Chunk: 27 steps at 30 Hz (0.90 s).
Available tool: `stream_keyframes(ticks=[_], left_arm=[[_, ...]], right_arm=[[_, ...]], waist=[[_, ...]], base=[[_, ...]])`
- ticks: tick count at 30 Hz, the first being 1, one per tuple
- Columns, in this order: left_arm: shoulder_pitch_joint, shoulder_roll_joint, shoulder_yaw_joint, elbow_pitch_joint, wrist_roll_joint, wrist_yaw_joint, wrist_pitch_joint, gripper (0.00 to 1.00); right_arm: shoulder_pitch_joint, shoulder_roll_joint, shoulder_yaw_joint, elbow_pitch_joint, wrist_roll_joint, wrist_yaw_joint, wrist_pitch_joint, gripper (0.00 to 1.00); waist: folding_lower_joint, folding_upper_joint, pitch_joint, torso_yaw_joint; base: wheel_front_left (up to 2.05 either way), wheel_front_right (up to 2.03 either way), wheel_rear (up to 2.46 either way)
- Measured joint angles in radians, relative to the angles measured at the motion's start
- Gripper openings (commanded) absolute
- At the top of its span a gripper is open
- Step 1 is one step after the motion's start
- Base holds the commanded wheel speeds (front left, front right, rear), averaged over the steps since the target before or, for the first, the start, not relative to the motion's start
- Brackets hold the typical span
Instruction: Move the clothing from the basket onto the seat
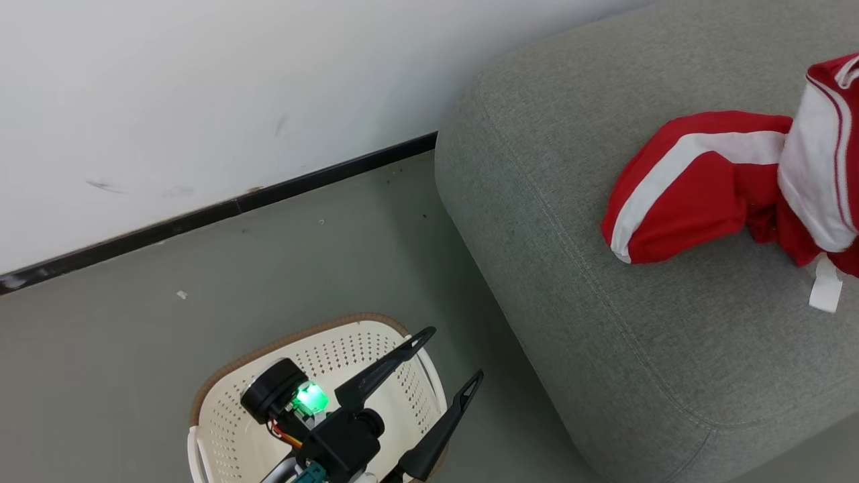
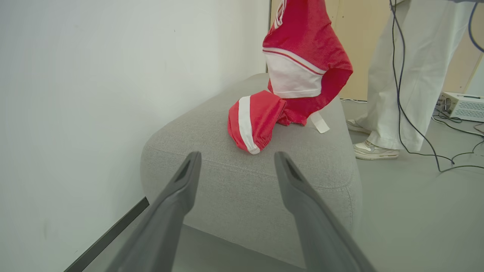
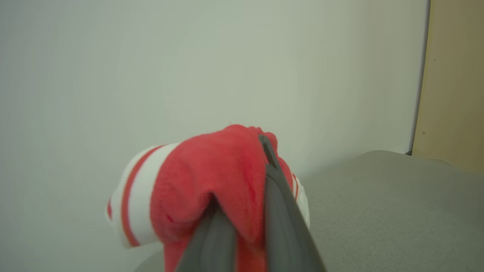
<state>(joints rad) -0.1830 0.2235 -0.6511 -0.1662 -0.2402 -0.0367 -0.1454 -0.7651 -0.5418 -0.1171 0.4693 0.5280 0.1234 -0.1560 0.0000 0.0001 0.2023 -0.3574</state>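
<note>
Head view is showing red sportswear [image 1: 698, 194] draping on the grey seat [image 1: 604, 349] at three o'clock, the right gripper [image 3: 245, 158] pinching it. The left gripper [image 1: 453, 352] is hovering, spread wide, over the empty-looking basket [image 1: 225, 429]; release is remaining.

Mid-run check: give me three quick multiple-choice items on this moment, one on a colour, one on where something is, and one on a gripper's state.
1. The stripe on the clothing lying on the seat is:
A. blue
B. white
C. black

2. The left gripper hangs over:
A. the seat
B. the clothing
C. the basket

3. The right gripper is:
A. open and empty
B. shut on the clothing
C. open around the basket's rim

Answers:
1. B, a white band runs along the red fabric.
2. C, in the head view its spread fingers overlap the perforated basket.
3. B, in the right wrist view both fingers pinch red fabric.
</note>
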Motion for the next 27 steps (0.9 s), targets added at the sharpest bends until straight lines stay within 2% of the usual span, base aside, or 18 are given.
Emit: stream_keyframes(ticks=[12,21,24,27], left_arm=[[-0.073,0.005,0.0,-0.04,0.006,-0.004,0.03,1.0],[-0.123,0.005,0.001,-0.045,0.009,-0.02,0.031,1.0],[-0.128,0.013,0.012,-0.043,0.009,-0.02,0.033,1.0],[-0.129,0.03,0.03,-0.024,0.009,-0.02,0.033,1.0]], right_arm=[[0.121,0.124,0.071,0.131,-0.006,0.0,-0.055,0.0],[0.16,0.128,0.142,0.13,-0.043,0.0,-0.082,0.0],[0.167,0.132,0.164,0.129,-0.049,0.0,-0.085,0.09],[0.168,0.156,0.179,0.132,-0.067,0.0,-0.091,0.43]], waist=[[0.0,0.0,0.094,0.047],[0.0,0.0,0.151,0.065],[0.0001,0.0,0.167,0.063],[0.0001,0.0,0.172,0.051]], base=[[0.0,0.0,0.0],[0.0,0.0,0.0],[0.0,0.0,0.0],[0.0,0.0,0.0]])
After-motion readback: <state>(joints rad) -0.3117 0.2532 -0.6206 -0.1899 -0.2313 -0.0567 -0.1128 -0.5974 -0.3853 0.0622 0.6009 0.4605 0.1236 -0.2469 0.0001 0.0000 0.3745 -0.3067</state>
